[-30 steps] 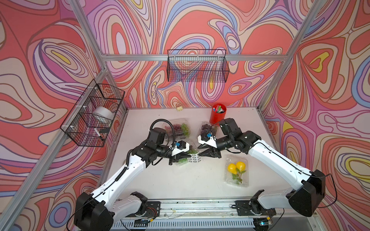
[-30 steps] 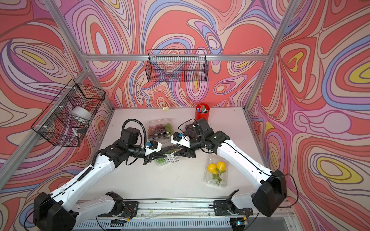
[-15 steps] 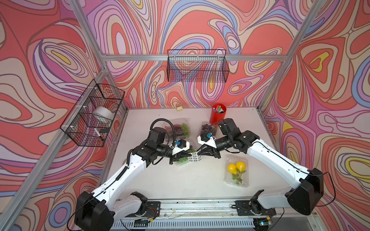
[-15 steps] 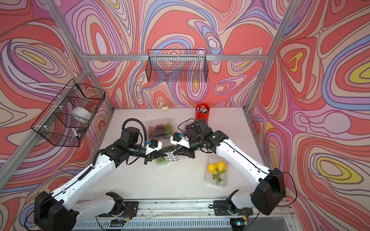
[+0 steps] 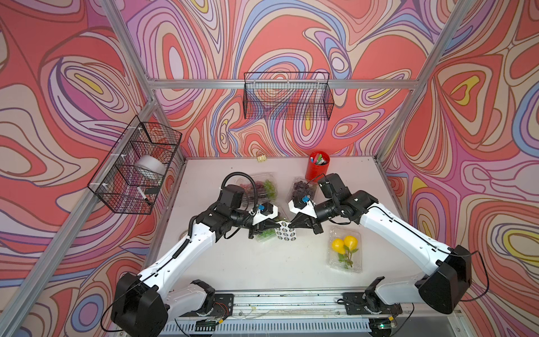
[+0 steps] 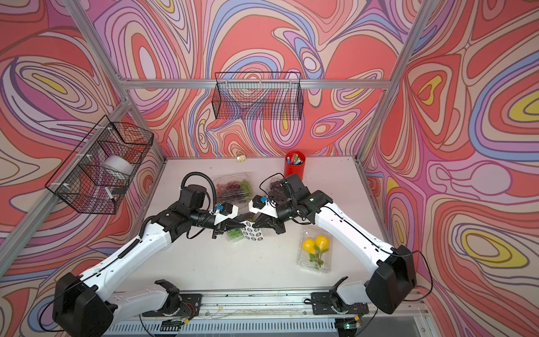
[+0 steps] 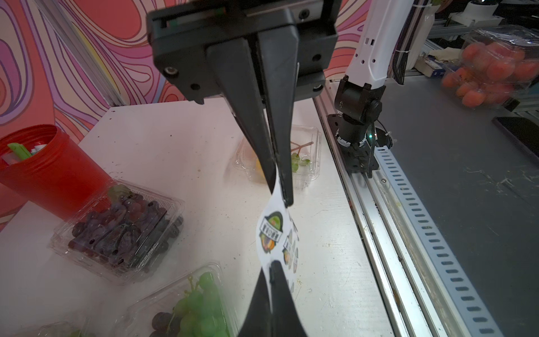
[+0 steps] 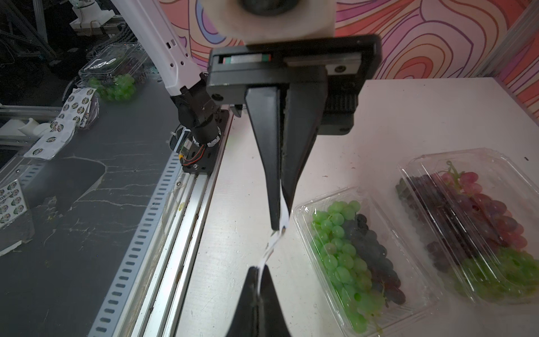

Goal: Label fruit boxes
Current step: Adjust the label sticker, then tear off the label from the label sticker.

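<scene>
Your left tool [image 5: 277,225] and right tool [image 5: 292,225] meet almost tip to tip at the centre of both top views. Each is pressed together on an edge of the sticker sheet [image 5: 287,232], which stretches between them.

The green-and-dark grape box [image 5: 264,235] lies on the bench [image 5: 233,262] directly under the left tool, partly covered by the sheet. The red-and-green grape box [image 5: 258,186] sits above that tool in the frame. The purple grape box [image 5: 303,189] is just above the right tool, beside the red pen cup [image 5: 318,167]. The yellow fruit box [image 5: 345,251] lies to the lower right, apart from both tools.
</scene>
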You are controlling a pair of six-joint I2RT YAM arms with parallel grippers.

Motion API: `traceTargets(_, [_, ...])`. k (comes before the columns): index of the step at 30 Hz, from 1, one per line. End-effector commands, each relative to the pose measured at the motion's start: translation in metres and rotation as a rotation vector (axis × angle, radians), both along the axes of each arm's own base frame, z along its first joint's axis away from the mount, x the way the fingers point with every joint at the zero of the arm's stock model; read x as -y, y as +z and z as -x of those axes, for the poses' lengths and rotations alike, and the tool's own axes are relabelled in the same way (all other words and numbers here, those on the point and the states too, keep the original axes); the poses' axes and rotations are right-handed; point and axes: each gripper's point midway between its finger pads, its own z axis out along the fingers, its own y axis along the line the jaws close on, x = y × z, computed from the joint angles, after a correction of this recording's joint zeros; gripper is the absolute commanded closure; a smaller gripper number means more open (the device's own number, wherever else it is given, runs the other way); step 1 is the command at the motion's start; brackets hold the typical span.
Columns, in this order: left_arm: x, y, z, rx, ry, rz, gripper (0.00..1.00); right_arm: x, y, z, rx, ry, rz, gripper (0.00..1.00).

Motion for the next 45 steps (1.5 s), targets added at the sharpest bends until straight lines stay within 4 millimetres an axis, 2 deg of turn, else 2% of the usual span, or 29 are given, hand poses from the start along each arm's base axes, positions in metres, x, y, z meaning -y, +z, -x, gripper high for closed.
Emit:
traceTargets(1, [0.006,0.013,0.002,0.026,-0.039,0.032,1.0,-0.004,0.007,0.0,0.002,0.028,-0.029,1.0])
traceTargets(12, [0.011,0.023,0.014,0.013,-0.118,0.095,1.0,-0.006,0.0,-0.009,0.039,-0.003,-0.021,1.0])
traceTargets(26, [0.011,0.022,0.006,0.033,-0.073,0.078,1.0,-0.005,0.002,-0.015,0.064,-0.051,-0.032,1.0])
traceTargets(31, [0.009,0.022,0.0,0.048,-0.023,0.073,1.0,0.001,0.004,-0.03,0.114,-0.17,-0.021,0.84])
traceTargets(33, [0.008,0.021,-0.002,0.051,0.0,0.072,1.0,0.007,0.004,-0.038,0.144,-0.248,-0.011,0.76])
traceTargets(35, [0.007,0.02,-0.004,0.057,0.021,0.069,1.0,0.015,0.005,-0.045,0.176,-0.325,-0.01,0.72])
traceTargets(40, [0.005,0.015,-0.009,0.057,0.062,0.055,1.0,0.035,0.02,-0.052,0.27,-0.476,-0.046,0.67])
traceTargets(45, [0.005,0.014,-0.014,0.052,0.087,0.05,1.0,0.047,0.037,-0.042,0.302,-0.516,-0.087,0.66])
